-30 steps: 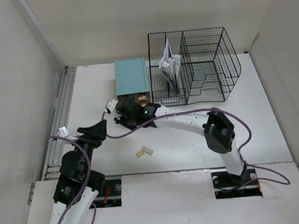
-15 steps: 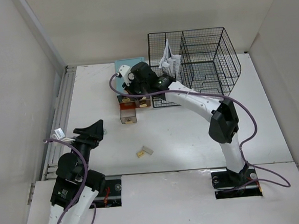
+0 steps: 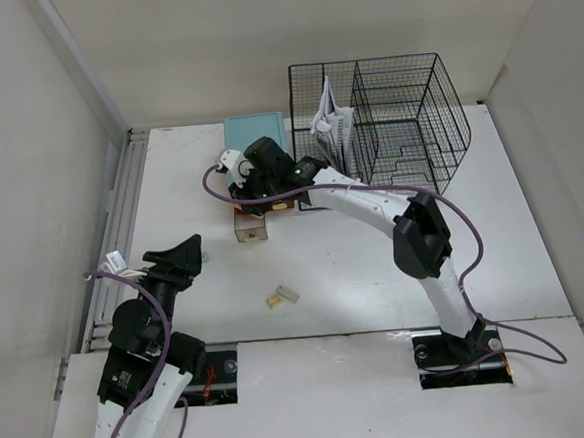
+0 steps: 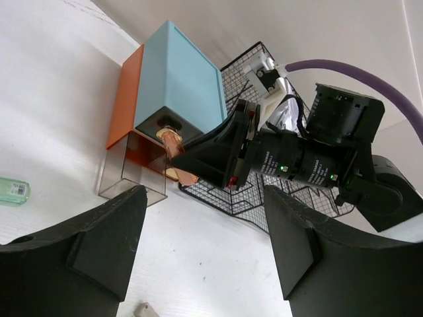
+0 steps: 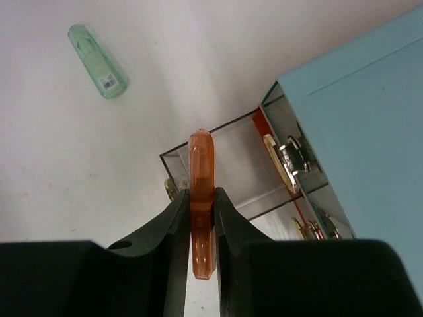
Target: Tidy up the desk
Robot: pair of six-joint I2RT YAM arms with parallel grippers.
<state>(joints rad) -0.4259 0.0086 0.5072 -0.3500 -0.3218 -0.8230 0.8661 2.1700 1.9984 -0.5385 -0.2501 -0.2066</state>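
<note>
Right gripper clamped on orange tube, over the open drawer of the teal box. Left gripper released and empty, hovering above the desk.

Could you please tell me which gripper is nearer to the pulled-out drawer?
Right. The right gripper hovers just above the drawer, holding an orange stick; the left gripper sits open, farther off toward the near left.

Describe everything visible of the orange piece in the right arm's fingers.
The orange piece is a slim, translucent stick with rounded ends, seemingly plastic. The right fingers pinch its middle from both sides, leaving both ends free. Its far tip points at the open clear drawer of the teal box; contact there cannot be told.
</note>
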